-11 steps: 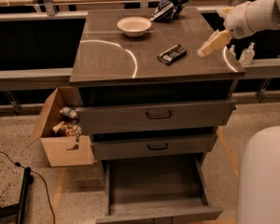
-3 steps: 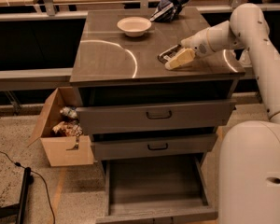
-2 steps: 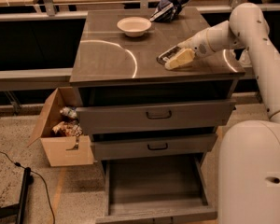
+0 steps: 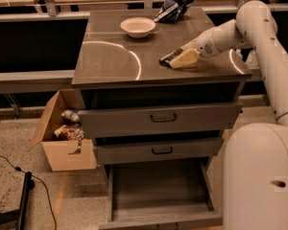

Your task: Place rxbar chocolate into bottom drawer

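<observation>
The rxbar chocolate [image 4: 166,58], a dark flat bar, lies on the right part of the cabinet top [image 4: 110,61]. Only its left end shows from under my gripper. My gripper [image 4: 181,59] has reached in from the right and sits low, right over the bar and touching it. The bottom drawer [image 4: 158,188] is pulled out at floor level, with nothing lying inside it. The two shallower drawers above it are a little ajar.
A white bowl [image 4: 138,27] and a blue-and-white snack bag [image 4: 172,8] stand at the back of the cabinet top. An open cardboard box [image 4: 62,138] of packets sits on the floor to the left. My white base [image 4: 259,176] fills the lower right.
The gripper came from the right edge of the cabinet top down onto the bar. Over the last second it and the bar have shifted only slightly.
</observation>
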You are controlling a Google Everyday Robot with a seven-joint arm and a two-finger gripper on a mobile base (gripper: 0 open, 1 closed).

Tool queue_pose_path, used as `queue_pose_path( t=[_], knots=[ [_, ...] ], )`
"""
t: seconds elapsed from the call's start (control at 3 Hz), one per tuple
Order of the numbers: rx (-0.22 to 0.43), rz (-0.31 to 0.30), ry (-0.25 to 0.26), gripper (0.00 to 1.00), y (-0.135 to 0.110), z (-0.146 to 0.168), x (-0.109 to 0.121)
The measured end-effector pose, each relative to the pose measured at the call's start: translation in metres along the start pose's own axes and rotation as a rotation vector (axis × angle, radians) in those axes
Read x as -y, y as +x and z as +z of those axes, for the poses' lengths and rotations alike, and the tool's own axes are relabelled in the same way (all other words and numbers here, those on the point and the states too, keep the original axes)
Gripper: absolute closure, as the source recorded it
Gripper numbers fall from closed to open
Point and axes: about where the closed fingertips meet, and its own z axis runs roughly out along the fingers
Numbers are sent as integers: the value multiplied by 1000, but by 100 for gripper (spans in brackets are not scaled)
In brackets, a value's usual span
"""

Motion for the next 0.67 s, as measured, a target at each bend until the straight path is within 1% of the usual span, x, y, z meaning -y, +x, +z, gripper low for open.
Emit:
queue_pose_path(
  t=[0.33,0.67],
  knots=[
    [0,0,0,100,-1,-1,0],
    [0,0,0,100,-1,-1,0]
  ],
)
